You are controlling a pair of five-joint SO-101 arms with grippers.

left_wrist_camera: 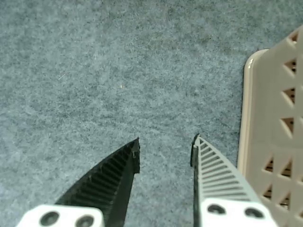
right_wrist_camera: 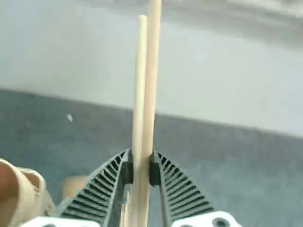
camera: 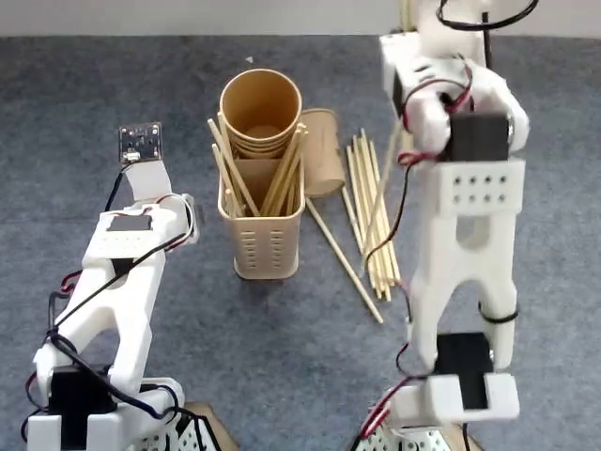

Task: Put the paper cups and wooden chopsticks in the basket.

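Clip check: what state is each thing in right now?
basket: upright, partly filled
stacked paper cups: upright in basket
basket chopsticks: standing in basket
single paper cup: lying on its side beside basket
loose chopsticks: lying on table
left claw: open, empty
right claw: shut on held chopsticks

Grey speckled surface (camera: 282, 357). Beige basket (camera: 268, 235) w/ slot and triangle cut-out pattern. Tan-brown cups (camera: 260, 108). Pale wood chopsticks (camera: 371, 216). White arms (camera: 122, 282) w/ black motors (camera: 479, 136). On left gripper (left_wrist_camera: 166, 142), one ridged half black, other white.
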